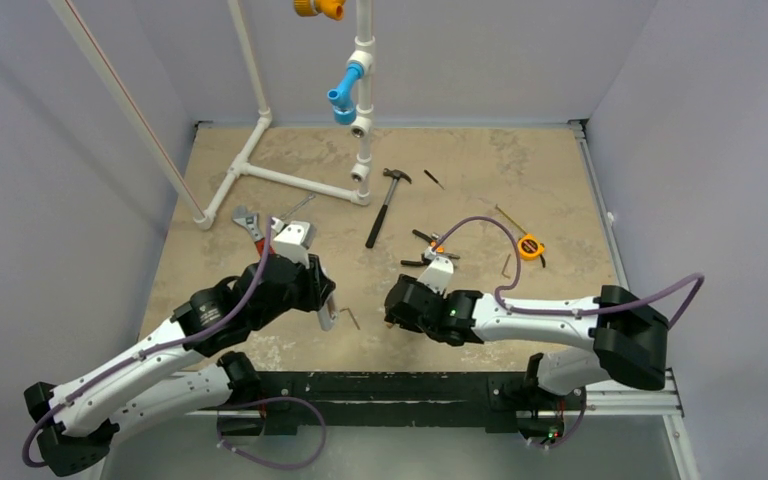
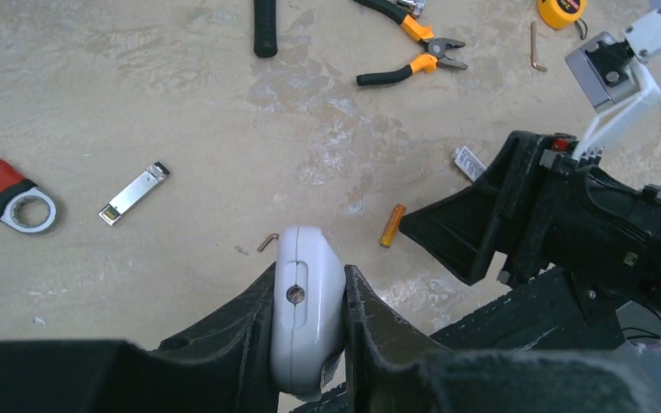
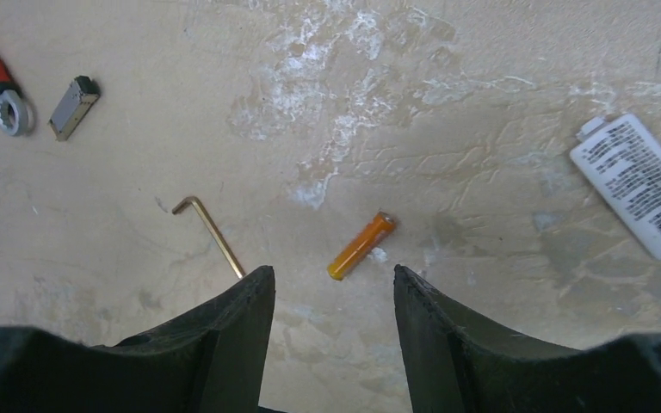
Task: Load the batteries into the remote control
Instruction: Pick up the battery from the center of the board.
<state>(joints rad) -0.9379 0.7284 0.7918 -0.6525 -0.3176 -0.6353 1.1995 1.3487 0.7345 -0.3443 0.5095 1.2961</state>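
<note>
Because the battery (image 3: 361, 245) is a light, hard, slick little cylinder that would likely roll, the right pincer (image 3: 331, 271), jaws apart just above it, should close across its middle. It lies on the near-middle worktop (image 3: 482, 103), between a hex key (image 3: 211, 228) at left and a white labelled piece (image 3: 637, 185) at right, with bare room around it. The left pincer (image 2: 310, 271) clamps the rigid, smooth remote control (image 2: 305, 335) nearby at left.
</note>
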